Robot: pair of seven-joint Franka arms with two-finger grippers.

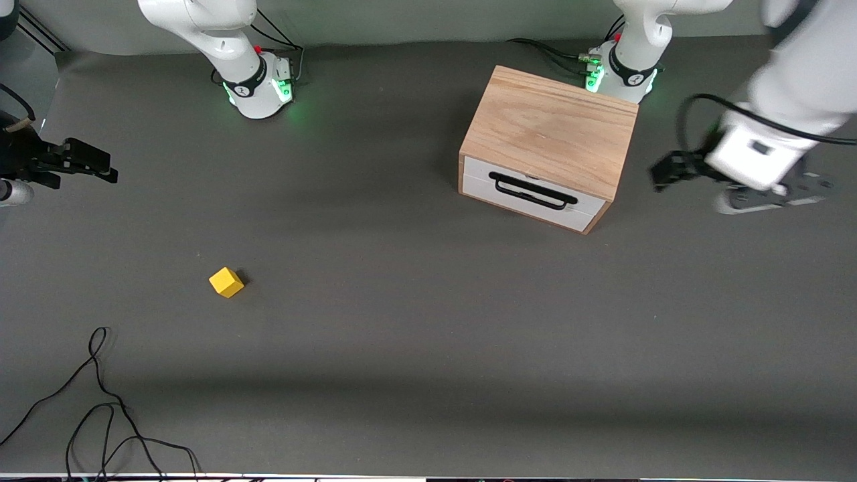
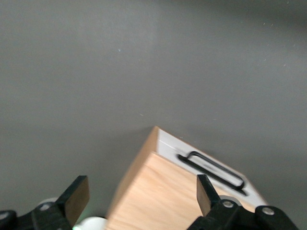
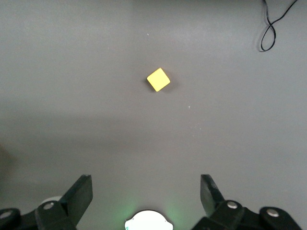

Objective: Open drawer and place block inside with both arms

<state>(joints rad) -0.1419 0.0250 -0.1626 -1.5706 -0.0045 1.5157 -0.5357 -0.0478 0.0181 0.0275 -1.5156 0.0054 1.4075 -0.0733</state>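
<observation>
The oak-coloured box (image 1: 550, 127) stands near the left arm's base. Its drawer (image 1: 529, 196) is shut, with a white front and a black bar handle (image 1: 532, 191). The box (image 2: 172, 196) and handle (image 2: 213, 170) also show in the left wrist view. The yellow block (image 1: 226, 282) lies on the grey mat toward the right arm's end, nearer the front camera; it also shows in the right wrist view (image 3: 158, 79). My left gripper (image 1: 669, 171) is open and empty, in the air beside the box (image 2: 141, 194). My right gripper (image 1: 99, 164) is open and empty, at the right arm's end of the table (image 3: 146, 191).
Loose black cables (image 1: 100, 402) lie on the mat near the front edge at the right arm's end; a loop shows in the right wrist view (image 3: 271, 28). The arm bases (image 1: 258, 84) (image 1: 619, 70) stand along the back edge.
</observation>
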